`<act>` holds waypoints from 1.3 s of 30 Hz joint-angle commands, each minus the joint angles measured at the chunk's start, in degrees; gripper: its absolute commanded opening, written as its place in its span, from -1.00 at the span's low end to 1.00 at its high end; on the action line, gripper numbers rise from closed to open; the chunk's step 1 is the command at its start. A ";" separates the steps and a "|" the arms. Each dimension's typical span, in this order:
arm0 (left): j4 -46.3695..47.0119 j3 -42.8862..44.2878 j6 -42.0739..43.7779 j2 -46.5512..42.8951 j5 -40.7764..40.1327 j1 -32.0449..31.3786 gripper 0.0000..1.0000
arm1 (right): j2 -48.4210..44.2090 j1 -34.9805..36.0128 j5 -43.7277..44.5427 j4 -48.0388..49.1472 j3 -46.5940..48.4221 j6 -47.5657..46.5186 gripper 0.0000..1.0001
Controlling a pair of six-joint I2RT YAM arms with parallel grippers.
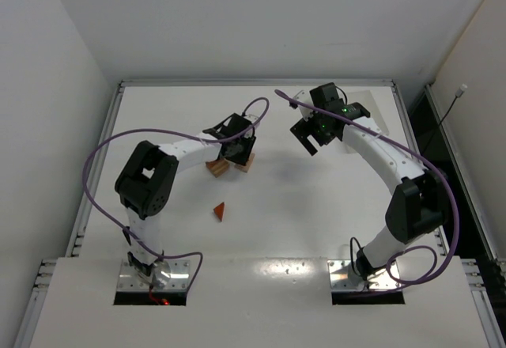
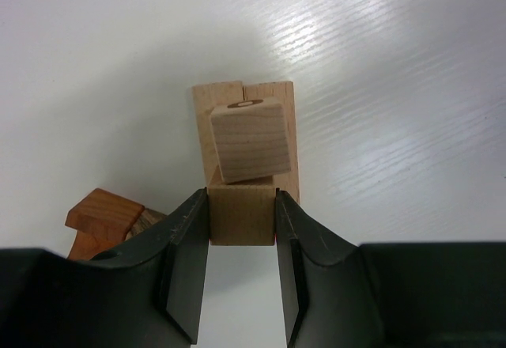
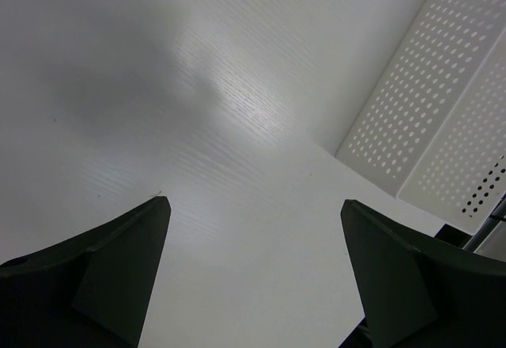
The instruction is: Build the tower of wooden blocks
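The wood block tower [image 1: 243, 164] is found near the middle of the table [image 1: 316, 221], somewhat left of centre and toward the far edge. It is largely covered by the left arm in the overhead view.

In the left wrist view, the left gripper [image 2: 241, 199] is seen clamped on a pale cube [image 2: 241, 221], with both fingers pressed against its sides. A second pale cube [image 2: 247, 142], twisted slightly out of line, is seen just beyond the held one. It overlaps two pale base pieces [image 2: 217, 99] laid side by side with a narrow seam between them. Whether the two cubes are touching cannot be told.

A reddish-brown block [image 2: 103, 212] is noted just left of the gripped cube. A reddish-brown triangular wedge [image 1: 220, 212] is noted alone on the table, apart from the tower and toward the near edge.

The right gripper [image 3: 254, 203] is held over bare table toward the far right. Its jaws are spread wide and nothing is held between them. A perforated white panel [image 3: 427, 95] is seen beyond it.
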 commanded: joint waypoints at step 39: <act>0.18 -4.12 -4.70 -17.13 -0.98 0.34 0.59 | 5.66 -0.19 0.72 1.61 9.07 2.31 0.74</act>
